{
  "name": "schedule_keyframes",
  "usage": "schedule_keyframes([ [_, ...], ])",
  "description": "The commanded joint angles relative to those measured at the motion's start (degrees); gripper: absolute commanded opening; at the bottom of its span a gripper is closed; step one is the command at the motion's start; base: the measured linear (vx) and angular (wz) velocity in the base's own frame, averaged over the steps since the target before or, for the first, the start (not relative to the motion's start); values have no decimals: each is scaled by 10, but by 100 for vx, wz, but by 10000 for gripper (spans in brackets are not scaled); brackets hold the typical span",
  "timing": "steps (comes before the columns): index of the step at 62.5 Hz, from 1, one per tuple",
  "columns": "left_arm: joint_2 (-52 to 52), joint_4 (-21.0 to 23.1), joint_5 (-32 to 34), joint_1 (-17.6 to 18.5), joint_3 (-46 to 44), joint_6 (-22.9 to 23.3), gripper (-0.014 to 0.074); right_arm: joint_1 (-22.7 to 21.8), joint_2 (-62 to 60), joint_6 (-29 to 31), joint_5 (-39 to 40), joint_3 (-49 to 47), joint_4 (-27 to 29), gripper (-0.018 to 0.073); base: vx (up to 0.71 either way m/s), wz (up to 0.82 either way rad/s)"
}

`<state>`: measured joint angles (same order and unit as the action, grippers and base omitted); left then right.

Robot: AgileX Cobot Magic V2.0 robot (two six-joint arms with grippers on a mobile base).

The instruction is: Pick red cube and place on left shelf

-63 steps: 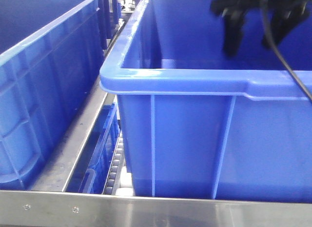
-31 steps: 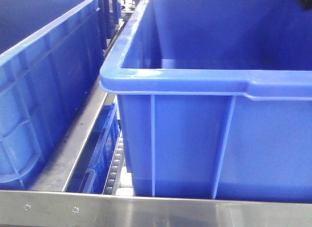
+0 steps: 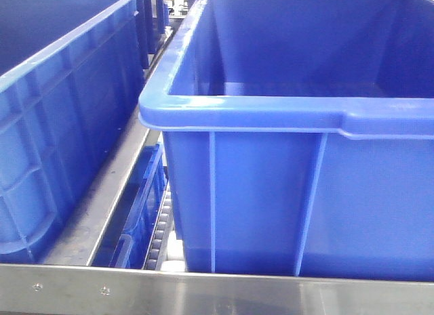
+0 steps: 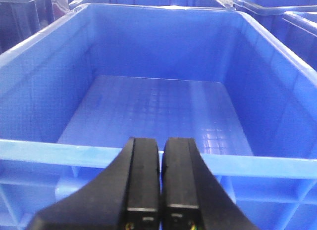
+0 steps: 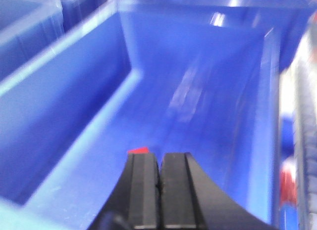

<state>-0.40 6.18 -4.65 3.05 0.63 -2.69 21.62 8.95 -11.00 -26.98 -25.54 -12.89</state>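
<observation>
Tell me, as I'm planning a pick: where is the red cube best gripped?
Grip the red cube by two opposite side faces, coming from above: it lies on the blue crate's floor, away from the walls. Only a blurred sliver shows past the shut right gripper, so its turn is unclear.

Bright even light; right wrist view motion-blurred; others sharp.

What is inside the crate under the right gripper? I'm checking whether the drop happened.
A bit of the red cube shows on the crate floor, just past the shut right gripper. The fingers hide the rest, and the view is blurred.
</observation>
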Motion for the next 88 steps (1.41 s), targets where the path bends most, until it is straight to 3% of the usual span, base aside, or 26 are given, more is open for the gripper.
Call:
schedule_keyframes([
  [1, -8, 3, 51, 3, 14, 4, 102, -3, -38, 1, 53, 13, -15, 57, 0, 0],
  [43, -8, 3, 51, 3, 14, 4, 102, -10, -68, 1, 45, 27, -24, 57, 0, 0],
  [51, -8, 3, 51, 3, 14, 4, 102, -63, -68, 1, 70, 40, -24, 57, 0, 0],
  [67, -8, 3, 51, 3, 14, 4, 102, -219, -68, 1, 220, 121, 30, 57, 0, 0],
  [75, -8, 3, 51, 3, 14, 4, 102, -248, -68, 1, 262, 164, 71, 57, 0, 0],
  [88, -8, 3, 51, 3, 14, 4, 102, -250, -71, 1, 338, 244, 123, 57, 0, 0],
])
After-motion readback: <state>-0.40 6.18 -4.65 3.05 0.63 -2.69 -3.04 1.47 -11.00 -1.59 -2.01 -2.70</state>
